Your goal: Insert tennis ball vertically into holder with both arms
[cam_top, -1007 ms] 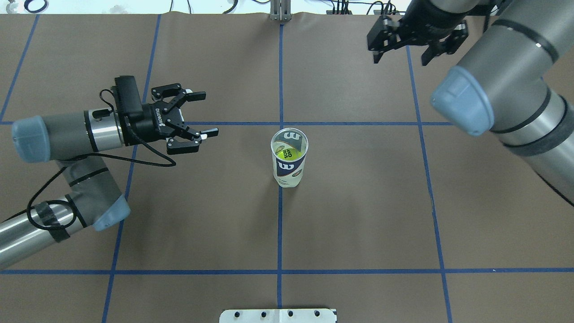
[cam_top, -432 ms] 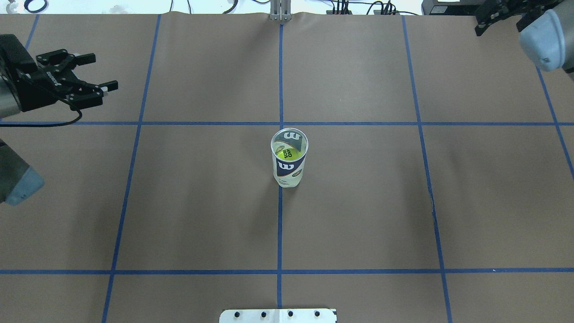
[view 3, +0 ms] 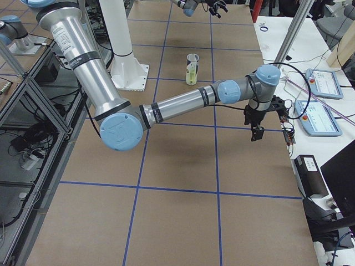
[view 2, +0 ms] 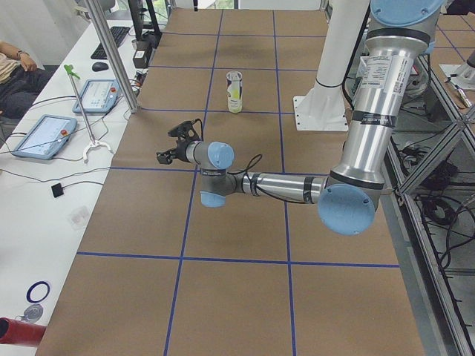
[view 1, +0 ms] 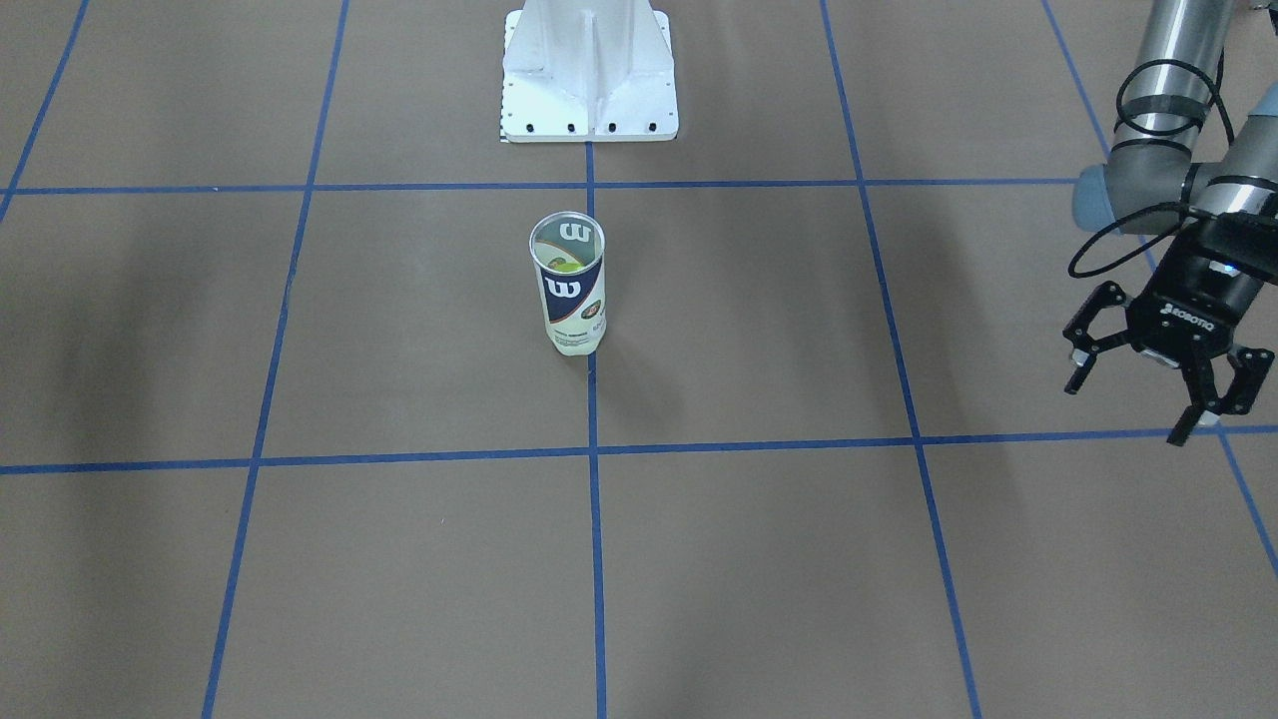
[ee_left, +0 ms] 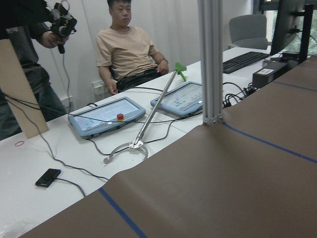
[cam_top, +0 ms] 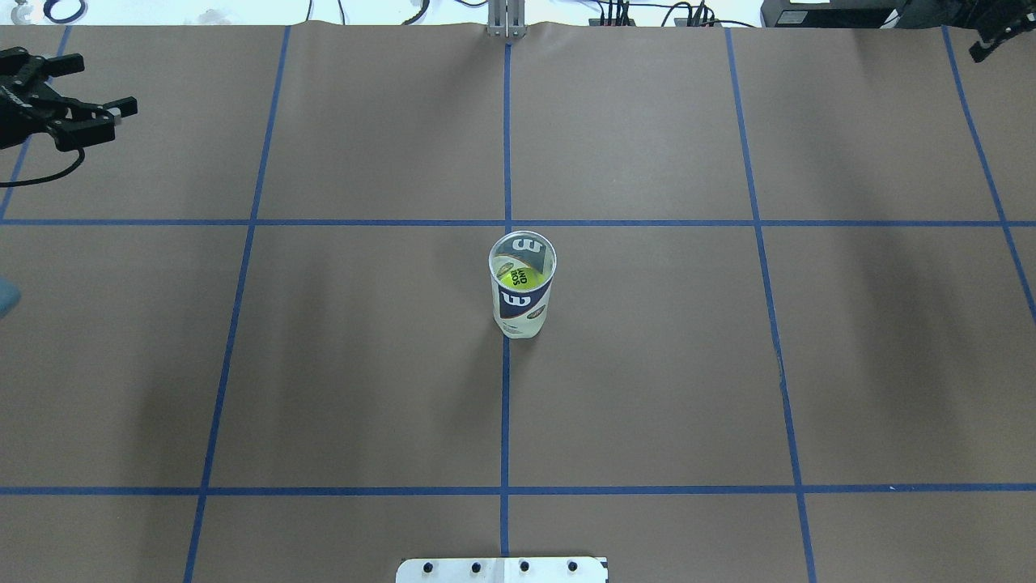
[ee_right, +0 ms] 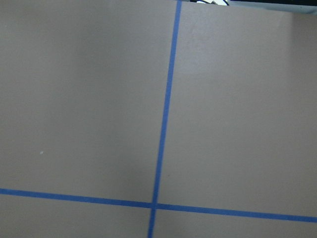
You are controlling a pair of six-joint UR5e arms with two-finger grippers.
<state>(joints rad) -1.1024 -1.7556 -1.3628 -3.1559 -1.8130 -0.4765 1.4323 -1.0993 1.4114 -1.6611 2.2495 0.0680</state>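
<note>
Our left tool (view 1: 1131, 407) hangs wide open, empty; right tool (view 3: 257, 132), the same. Well away from both, the holder (view 1: 571, 290) looks light, slick: grip mid-label.

We log a white pedestal (view 1: 589, 90) top centre of the front view; blue tape lines (cam_top: 505, 421) grid the brown table cover (cam_top: 647, 389). Left wrist view: seated man (ee_left: 130, 47) upper left, two tablets (ee_left: 106, 116) below him, phone (ee_left: 48, 177) lower left.
</note>
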